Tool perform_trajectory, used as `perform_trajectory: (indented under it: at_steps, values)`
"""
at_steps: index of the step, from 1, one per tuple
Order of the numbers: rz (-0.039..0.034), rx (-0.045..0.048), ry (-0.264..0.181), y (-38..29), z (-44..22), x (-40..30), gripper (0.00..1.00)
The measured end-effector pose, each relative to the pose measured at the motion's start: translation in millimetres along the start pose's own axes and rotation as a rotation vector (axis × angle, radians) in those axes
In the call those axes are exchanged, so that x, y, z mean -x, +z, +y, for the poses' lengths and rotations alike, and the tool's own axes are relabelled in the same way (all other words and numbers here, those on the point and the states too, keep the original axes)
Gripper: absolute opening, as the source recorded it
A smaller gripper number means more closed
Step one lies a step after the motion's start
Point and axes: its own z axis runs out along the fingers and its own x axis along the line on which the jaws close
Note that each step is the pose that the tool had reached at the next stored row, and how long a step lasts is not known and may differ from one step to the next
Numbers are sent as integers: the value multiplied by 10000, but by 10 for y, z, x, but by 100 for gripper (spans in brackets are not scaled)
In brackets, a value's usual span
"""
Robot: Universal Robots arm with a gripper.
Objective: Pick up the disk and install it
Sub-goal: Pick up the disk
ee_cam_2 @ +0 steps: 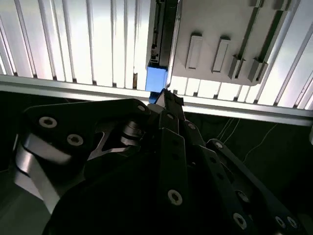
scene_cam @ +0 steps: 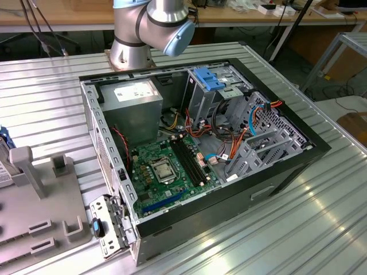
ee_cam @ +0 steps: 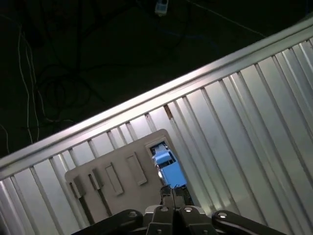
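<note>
Ribbed metal table (scene_cam: 321,229) carries an open computer case (scene_cam: 269,189) at the centre of the exterior view and a grey fixture plate (scene_cam: 57,206) in the lower left. The disk (scene_cam: 3,172) stands at the left edge, against the plate. In both wrist views the gripper (ee_cam: 172,192), fingers drawn together on nothing, points at the disk's blue bracket (ee_cam: 168,169) near mid-frame.

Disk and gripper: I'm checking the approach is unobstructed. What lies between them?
Nothing shows between them: in both wrist views the gripper sits right at the blue-framed disk.
</note>
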Motion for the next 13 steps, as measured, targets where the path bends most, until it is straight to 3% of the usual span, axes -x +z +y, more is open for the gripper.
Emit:
perform_trajectory:
  at_steps: [2, 8, 10, 13]
  values:
    - [57, 20, -474, 8, 0, 0, 11]
    - [124, 14, -1749, 28, -1, 0, 11]
    - [140, -30, -1960, 33, -1, -1, 11]
    - [107, -225, -2166, 39, -2, -2, 11]
